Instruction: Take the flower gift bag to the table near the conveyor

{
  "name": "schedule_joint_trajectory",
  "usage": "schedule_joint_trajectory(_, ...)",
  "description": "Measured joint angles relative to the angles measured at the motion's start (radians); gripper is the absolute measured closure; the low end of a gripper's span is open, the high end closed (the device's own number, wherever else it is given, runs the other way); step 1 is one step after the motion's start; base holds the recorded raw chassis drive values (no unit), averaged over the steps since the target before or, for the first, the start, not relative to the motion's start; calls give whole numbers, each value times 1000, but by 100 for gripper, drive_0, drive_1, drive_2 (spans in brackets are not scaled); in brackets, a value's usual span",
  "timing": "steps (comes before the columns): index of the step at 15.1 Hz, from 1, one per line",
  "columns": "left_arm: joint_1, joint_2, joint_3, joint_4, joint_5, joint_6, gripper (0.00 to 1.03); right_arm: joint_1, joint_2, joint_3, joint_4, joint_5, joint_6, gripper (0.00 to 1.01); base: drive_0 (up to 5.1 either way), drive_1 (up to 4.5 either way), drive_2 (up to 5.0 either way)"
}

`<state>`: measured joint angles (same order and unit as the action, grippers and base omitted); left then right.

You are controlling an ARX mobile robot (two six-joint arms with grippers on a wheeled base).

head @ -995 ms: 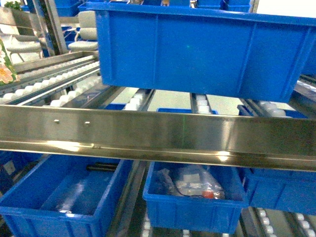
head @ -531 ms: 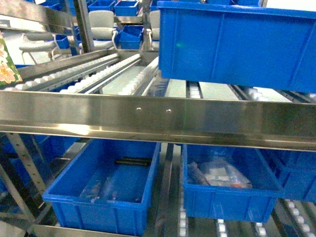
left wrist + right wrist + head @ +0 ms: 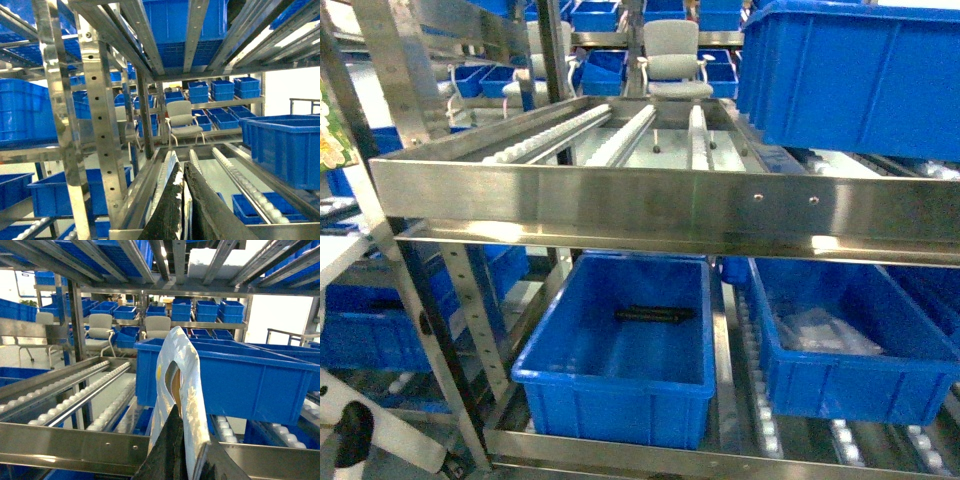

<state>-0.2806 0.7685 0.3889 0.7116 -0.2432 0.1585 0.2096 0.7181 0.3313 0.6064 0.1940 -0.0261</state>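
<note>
Right claw [image 3: 175, 440]: dark fingers [image 3: 167, 455] pinched narrow on the flower gift bag [image 3: 176, 390], gripping it by the handle end. Bag stands upright above the claw in the right wrist view, white-cream, handle cutout visible, edge-on to the camera. It's in the air, in front of the conveyor [image 3: 650, 205], not resting on anything I can see.

Left claw [image 3: 181, 210]: fingers nearly together, thin gap with something pale caught between them. Can't tell what it is or whether it's actually clamped.

Head view: conveyor's steel front rail runs across mid-frame, rows of white rollers behind it. Big blue bin [image 3: 850, 75] sits on the rollers at upper right. Below the rail, two more blue bins on the lower level: left one [image 3: 620, 350] holds a dark bar-shaped item, right one [image 3: 850, 350] holds clear plastic packets. Floral-print sliver at the far left edge [image 3: 330, 135], looks like bag material, mostly cut off. A pale flat corner, possibly the tabletop [image 3: 335, 255], shows at left just below it, too little in frame to confirm. Office chairs [image 3: 670, 60] and stacked blue bins beyond the rack.
</note>
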Motion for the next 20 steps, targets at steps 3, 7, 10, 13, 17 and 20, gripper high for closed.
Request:
schedule_joint_trajectory(3,0,0,0,0,0,0,101,0,0,0,0,0,0,99,-477,82,374)
schedule_joint_trajectory(7,0,0,0,-1,0,0,101,0,0,0,-1,0,0,99,-476,83,374)
schedule_joint_trajectory(10,0,0,0,0,0,0,101,0,0,0,0,0,0,99,-474,84,377)
schedule_joint_trajectory(13,0,0,0,0,0,0,101,0,0,0,0,0,0,99,-472,88,377)
schedule_joint_trajectory(17,0,0,0,1,0,0,101,0,0,0,0,0,0,99,-503,170,286)
schedule_joint_trajectory(20,0,0,0,-1,0,0,101,0,0,0,3,0,0,99,-494,250,250)
